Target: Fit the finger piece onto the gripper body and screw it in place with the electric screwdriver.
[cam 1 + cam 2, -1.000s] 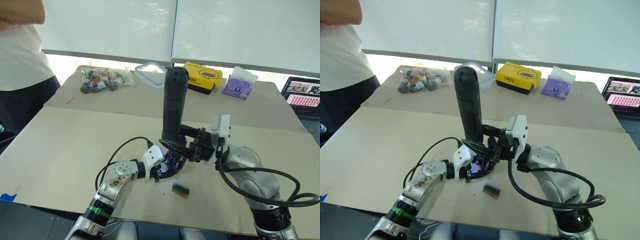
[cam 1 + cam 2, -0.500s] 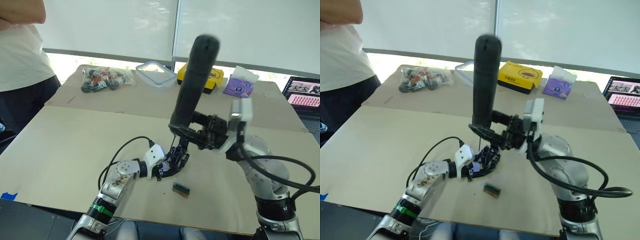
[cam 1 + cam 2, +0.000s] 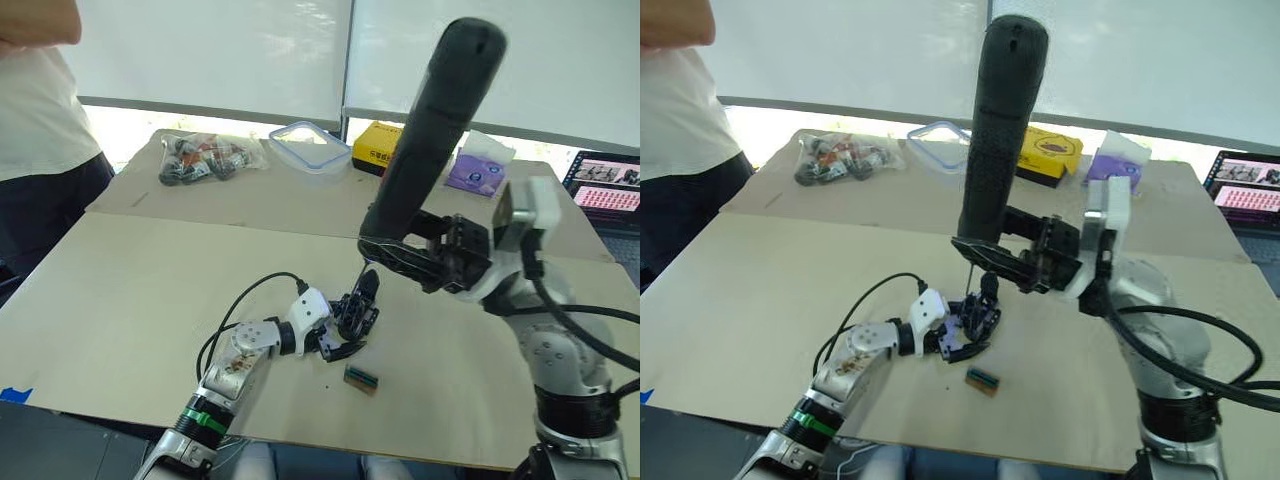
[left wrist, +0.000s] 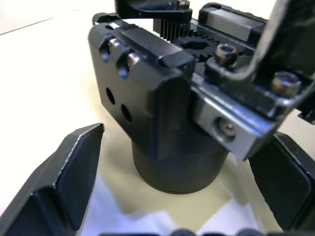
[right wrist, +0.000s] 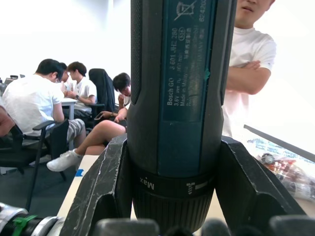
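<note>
Right claw [image 3: 425, 262] — clamped on the electric screwdriver [image 3: 430, 130], tilted, bit above the gripper body [image 3: 357, 310]. Left claw [image 3: 340, 330] — fingers [image 4: 64, 172] apart either side of that body's round base on the tabletop [image 3: 130, 290]. Right wrist view adds seated people [image 5: 54, 108] behind; head views, a green-brown block [image 3: 361, 378] nearby.

Pale roller blinds [image 3: 200, 50] hang across the windows behind the counter [image 3: 120, 290], with bright daylight in the strip beneath them. A thin vertical frame [image 3: 347, 55] divides the blinds. The beige counter has a seam across its width. In the right wrist view, seated people [image 5: 29, 98] and black office chairs [image 5: 51, 142] occupy a white-walled room.
</note>
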Robot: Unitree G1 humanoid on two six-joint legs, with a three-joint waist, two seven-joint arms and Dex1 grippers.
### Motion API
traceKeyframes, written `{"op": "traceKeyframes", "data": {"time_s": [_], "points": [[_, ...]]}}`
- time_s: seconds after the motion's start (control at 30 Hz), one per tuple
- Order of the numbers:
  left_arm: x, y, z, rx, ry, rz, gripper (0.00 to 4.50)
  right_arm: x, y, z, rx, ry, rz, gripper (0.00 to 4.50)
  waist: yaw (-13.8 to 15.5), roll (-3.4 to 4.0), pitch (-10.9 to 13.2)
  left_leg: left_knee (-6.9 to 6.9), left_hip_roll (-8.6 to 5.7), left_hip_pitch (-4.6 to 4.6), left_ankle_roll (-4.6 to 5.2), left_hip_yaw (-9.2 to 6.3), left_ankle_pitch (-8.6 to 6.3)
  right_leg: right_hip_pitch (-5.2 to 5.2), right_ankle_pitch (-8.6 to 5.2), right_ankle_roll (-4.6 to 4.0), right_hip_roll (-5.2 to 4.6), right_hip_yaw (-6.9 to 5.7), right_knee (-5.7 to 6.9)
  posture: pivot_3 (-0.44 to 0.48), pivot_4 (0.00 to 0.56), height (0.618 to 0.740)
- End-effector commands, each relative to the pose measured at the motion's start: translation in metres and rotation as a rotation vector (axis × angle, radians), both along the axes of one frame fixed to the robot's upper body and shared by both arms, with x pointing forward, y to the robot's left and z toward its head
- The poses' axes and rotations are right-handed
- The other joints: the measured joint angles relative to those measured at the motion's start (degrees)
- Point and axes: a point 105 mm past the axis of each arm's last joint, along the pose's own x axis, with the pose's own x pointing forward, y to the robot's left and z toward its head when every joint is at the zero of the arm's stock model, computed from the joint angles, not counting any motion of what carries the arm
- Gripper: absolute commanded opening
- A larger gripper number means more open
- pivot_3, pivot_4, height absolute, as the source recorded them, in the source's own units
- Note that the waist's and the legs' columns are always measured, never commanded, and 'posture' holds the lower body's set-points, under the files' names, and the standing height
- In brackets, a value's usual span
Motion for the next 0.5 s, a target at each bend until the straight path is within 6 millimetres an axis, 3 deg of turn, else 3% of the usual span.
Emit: {"op": "traceKeyframes", "data": {"time_s": [0.03,0.2,0.23,0.3,0.37,0.43,0.5], "points": [[-0.005,0.035,-0.005,0.027,0.037,0.045,4.41,-0.011,-0.023,0.024,0.016,-0.027,-0.032,1.92,-0.95,0.01,0.03,-0.03,0.01,0.01,0.03,0.0,0.02,0.0,0.0,-0.01,0.01,0.0,0.02,0.0,0.15,0.74],[-0.019,0.078,0.01,0.0,0.063,0.063,4.41,-0.005,-0.07,0.029,-0.097,0.122,-0.157,1.92,-1.43,0.04,0.16,-0.21,0.02,0.06,0.16,0.0,0.1,-0.05,-0.06,-0.09,-0.01,0.01,0.02,0.0,0.15,0.74],[-0.023,0.09,0.013,0.004,0.069,0.07,4.41,-0.006,-0.08,0.022,-0.171,0.181,-0.175,1.92,-1.31,0.04,0.21,-0.21,0.02,0.05,0.26,0.0,0.17,-0.05,-0.07,-0.1,-0.03,0.01,0.02,0.0,0.15,0.74],[-0.036,0.117,0.023,-0.007,0.068,0.04,4.41,0.003,-0.115,-0.001,-0.343,0.409,-0.304,1.92,-1.2,0.08,0.36,-0.2,0.01,0.04,0.27,0.01,0.17,-0.06,-0.08,-0.11,-0.05,0.0,-0.02,0.0,0.15,0.74],[-0.043,0.134,0.031,-0.013,0.042,0.017,4.41,0.0,-0.134,-0.016,-0.463,0.531,-0.338,1.92,-1.15,0.01,0.42,-0.33,0.01,0.05,0.26,0.08,0.16,-0.1,-0.07,-0.33,-0.12,0.01,-0.12,0.0,0.15,0.74],[-0.049,0.155,0.039,-0.004,0.026,-0.008,4.41,0.003,-0.164,-0.052,-0.658,0.78,-0.485,1.92,-1.0,0.25,0.57,-0.3,0.0,0.01,0.25,0.1,0.16,-0.19,-0.06,-0.34,-0.16,0.01,-0.14,0.0,0.15,0.74],[-0.051,0.165,0.044,0.005,0.009,-0.021,4.41,0.002,-0.182,-0.069,-0.739,0.92,-0.565,1.92,-1.03,0.28,0.59,-0.33,-0.05,-0.03,-0.12,0.26,-0.08,-0.66,-0.11,-0.26,-0.29,0.04,-0.13,0.0,0.15,0.74]]}}
